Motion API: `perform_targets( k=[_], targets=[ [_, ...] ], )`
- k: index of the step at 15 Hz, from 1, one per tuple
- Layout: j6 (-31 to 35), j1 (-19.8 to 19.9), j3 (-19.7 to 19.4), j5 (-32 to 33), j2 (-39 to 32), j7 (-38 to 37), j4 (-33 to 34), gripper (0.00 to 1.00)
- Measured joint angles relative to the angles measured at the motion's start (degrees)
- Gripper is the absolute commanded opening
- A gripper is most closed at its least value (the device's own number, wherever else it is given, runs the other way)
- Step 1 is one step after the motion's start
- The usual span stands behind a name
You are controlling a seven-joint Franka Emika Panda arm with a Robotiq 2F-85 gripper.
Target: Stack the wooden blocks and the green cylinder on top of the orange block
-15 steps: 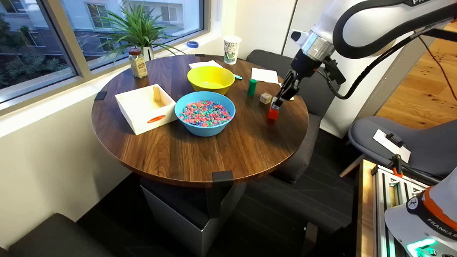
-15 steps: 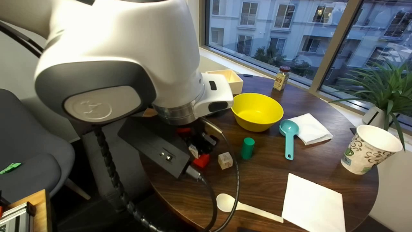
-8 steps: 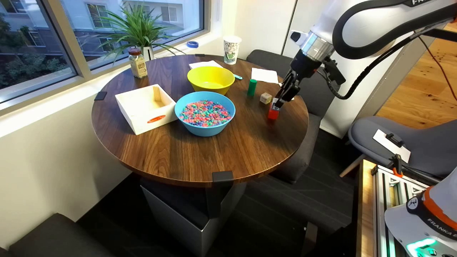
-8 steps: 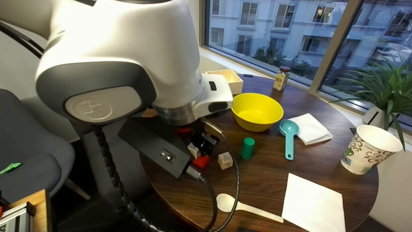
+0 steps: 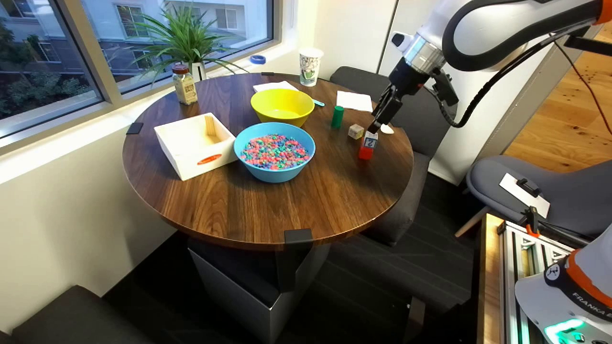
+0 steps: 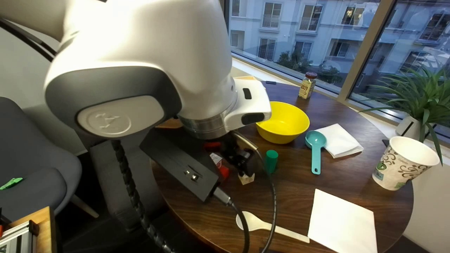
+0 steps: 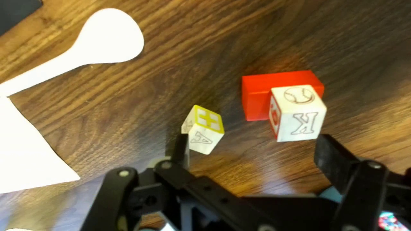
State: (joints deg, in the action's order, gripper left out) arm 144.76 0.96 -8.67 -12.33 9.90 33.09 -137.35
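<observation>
Wrist view shows a wood-grained table [image 7: 128, 96] with the gripper [image 7: 253, 138] above it, fingers parted wide, holding nothing. Both exterior views place a smooth orange block [image 5: 366, 153] near an upright green cylinder [image 5: 337, 117]; one printed wooden cube [image 5: 370, 139] sits atop the block, a second wooden cube [image 5: 355, 131] between.

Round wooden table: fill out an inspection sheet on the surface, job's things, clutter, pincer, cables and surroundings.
Surface: round dark wooden table
Job's things: wooden block on the orange block; second wooden block and upright green cylinder standing apart on the table
Clutter: yellow bowl, blue bowl of coloured bits, pale box, paper cup, jar, spoon, teal scoop, white napkins
Pincer: open, holding nothing, over the table by the wooden blocks
Cables: ribbed black cable hanging below the arm in an exterior view; snags, nothing seen
Surroundings: window, potted plant beside it, grey chair
</observation>
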Motion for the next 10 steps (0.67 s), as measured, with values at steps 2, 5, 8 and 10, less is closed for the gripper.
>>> perform_targets(
  k=[2,5,8,10],
  targets=[
    [1.5,0.8,-0.1,0.1,-1.3,-2.1,0.7,1.00],
    [4.5,1.4,-0.1,0.5,-3.7,-6.0,1.4,1.00],
    [6.3,1.5,0.1,0.9,-6.2,-9.6,2.6,1.00],
    [6.6,1.5,0.2,1.4,-7.7,-12.0,3.6,1.00]
  ],
)
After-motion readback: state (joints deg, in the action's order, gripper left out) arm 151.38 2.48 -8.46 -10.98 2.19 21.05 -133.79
